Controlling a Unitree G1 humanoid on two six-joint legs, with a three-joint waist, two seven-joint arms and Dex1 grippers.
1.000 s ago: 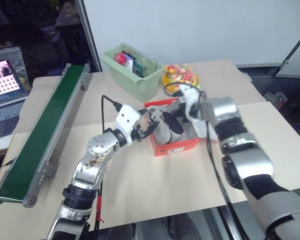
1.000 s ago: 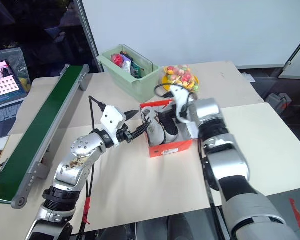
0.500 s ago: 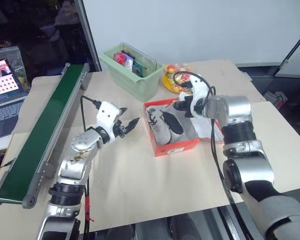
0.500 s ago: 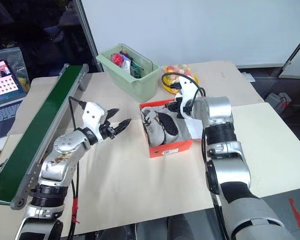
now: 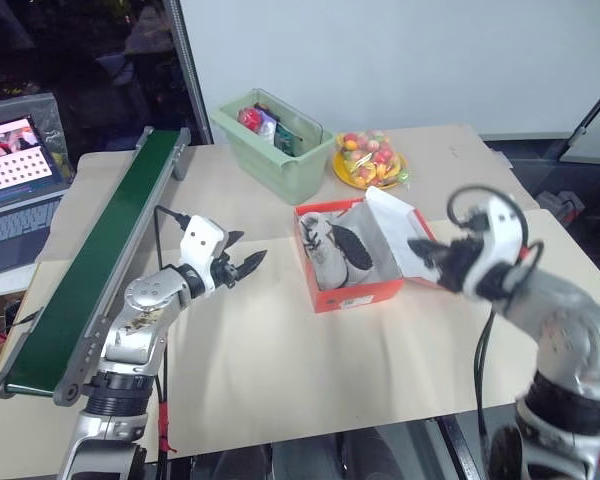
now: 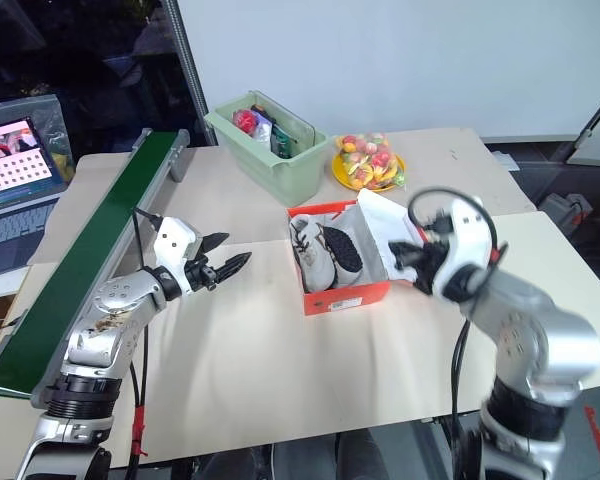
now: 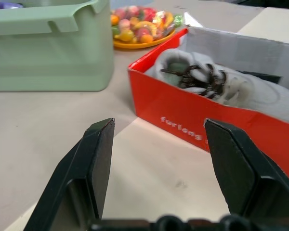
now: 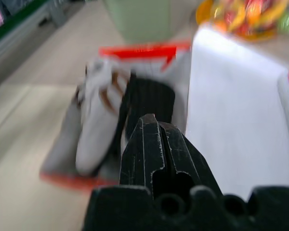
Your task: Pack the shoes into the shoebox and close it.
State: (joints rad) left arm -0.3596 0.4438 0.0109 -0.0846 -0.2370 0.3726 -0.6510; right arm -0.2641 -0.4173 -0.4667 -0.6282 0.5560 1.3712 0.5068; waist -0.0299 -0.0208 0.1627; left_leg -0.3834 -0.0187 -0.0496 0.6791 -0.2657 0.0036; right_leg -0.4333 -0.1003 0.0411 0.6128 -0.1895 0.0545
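From the head views we see the shoebox near the middle of the table, lid hanging open toward the table's right edge, with the shoes lying inside it side by side. The left gripper hovers apart from the box on its left, fingers spread and empty. The right gripper sits just off the open lid, clenched on nothing. A pale green bin and a yellow plate of fruit stand near the far edge; a green conveyor runs along the left edge.

In the left wrist view we read "furlong" in white on the box's red wall.

In the right wrist view we see the pressed-together fingers aimed at the shoes.
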